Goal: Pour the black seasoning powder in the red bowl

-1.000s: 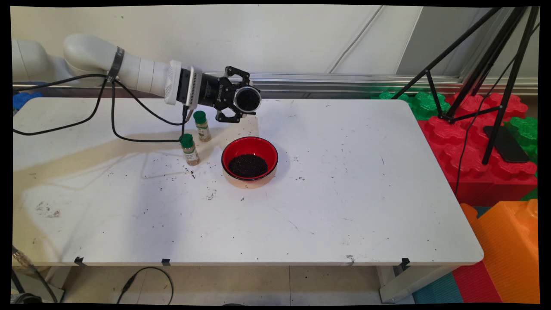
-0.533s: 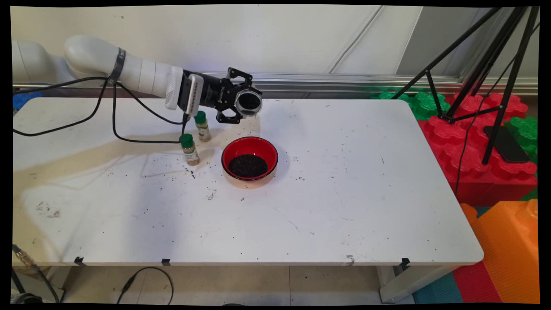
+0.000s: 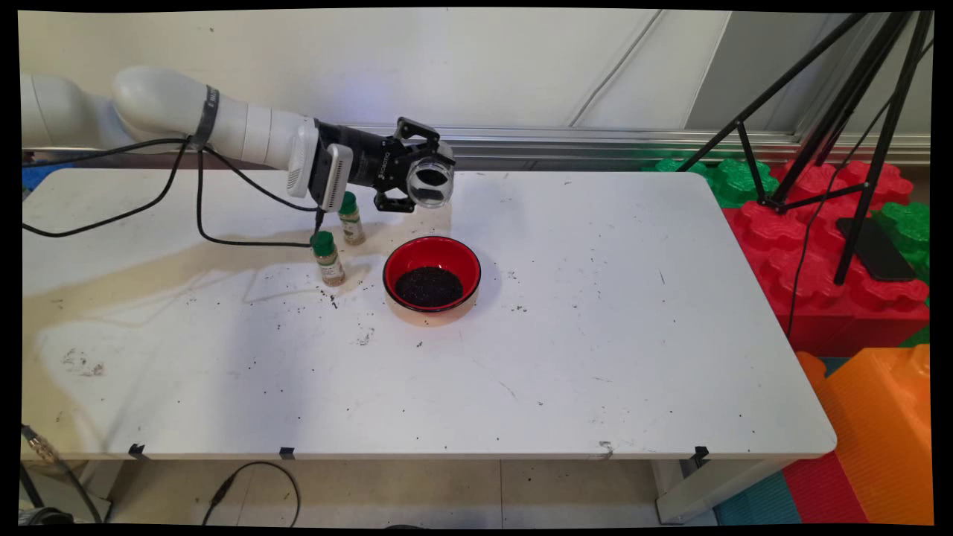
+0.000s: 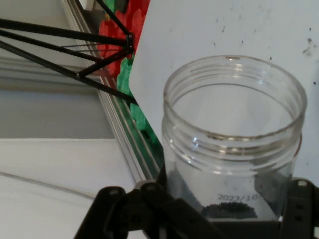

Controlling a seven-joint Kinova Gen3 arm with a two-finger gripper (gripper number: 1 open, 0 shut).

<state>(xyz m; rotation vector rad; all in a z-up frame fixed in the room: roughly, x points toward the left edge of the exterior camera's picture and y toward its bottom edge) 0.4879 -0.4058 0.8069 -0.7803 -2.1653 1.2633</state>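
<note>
A clear plastic jar (image 3: pixel 429 182) with a threaded neck and no lid is held in the black gripper (image 3: pixel 417 181), whose two fingers are closed against its sides near the base. In the hand view the jar (image 4: pixel 232 144) is seen to be nearly empty: only a small dark residue lies at its bottom, beside a printed date on the wall, and the open mouth is ringed by several screw ridges. The jar is carried in the air above the far part of the white table (image 3: pixel 595 357), just behind and above a red bowl (image 3: pixel 432 277) with a black rim, in which a heap of dark granules is piled. In the main view the jar's long axis is seen to run roughly level with the table, across the gripper, and its open mouth is turned toward the near side, tipped slightly down. To the left of the bowl, two small spice bottles with green caps are stood upright on the table, one (image 3: pixel 327 259) nearer the camera and one (image 3: pixel 350 219) behind it, just under the arm's wrist. Dark specks are scattered over the tabletop around the bowl and bottles.
</note>
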